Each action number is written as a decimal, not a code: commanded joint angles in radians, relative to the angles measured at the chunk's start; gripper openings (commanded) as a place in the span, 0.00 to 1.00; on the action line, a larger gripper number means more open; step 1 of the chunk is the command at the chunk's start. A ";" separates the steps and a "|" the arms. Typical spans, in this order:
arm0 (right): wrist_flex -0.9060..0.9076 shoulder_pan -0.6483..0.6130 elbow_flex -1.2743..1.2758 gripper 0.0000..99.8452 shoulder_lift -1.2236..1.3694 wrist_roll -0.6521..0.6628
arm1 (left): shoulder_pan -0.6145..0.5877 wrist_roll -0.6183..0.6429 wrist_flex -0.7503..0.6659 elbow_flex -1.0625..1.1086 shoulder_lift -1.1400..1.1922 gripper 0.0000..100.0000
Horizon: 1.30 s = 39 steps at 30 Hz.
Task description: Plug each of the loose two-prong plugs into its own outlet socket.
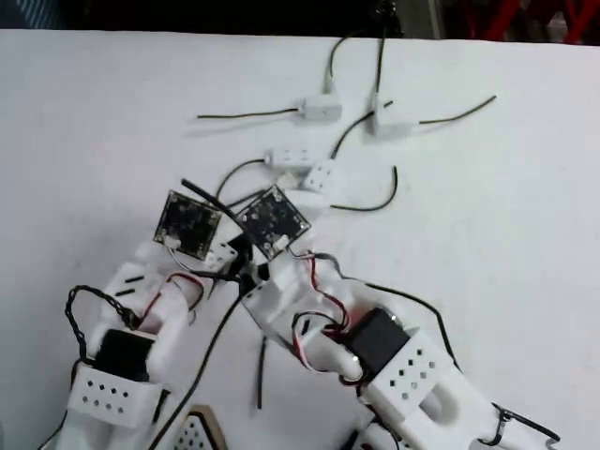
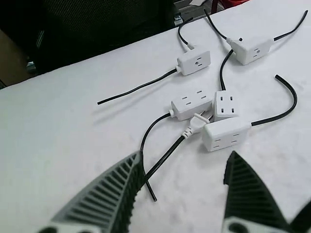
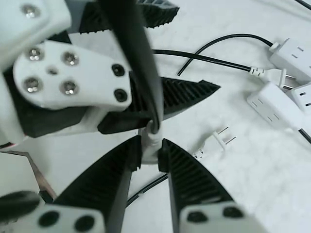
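The left tool (image 2: 185,155) hangs wide open above the tabletop (image 2: 63,126), holding nothing; its finger bases are cut off at the frame edge. Beside it the right tool (image 3: 150,145) is clamped on a white plug (image 3: 148,138), whose prongs are hidden between the fingers; its black cord (image 3: 131,48) crosses in front of the left tool. Further right a loose plug (image 3: 219,138) lies on the tabletop near the clustered outlet sockets (image 3: 274,109), partly cropped, where a second plug (image 3: 272,75) rests unplugged.
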 commanded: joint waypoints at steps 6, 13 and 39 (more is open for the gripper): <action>-0.030 -0.008 -0.012 0.02 -0.013 0.000 | 0.044 -0.006 0.002 -0.089 -0.013 0.28; -0.036 0.002 0.014 0.02 -0.013 0.000 | 0.088 -0.006 0.008 -0.106 -0.013 0.27; -0.424 0.786 0.120 0.02 -0.012 -0.215 | -0.056 -0.281 0.190 -0.514 0.576 0.35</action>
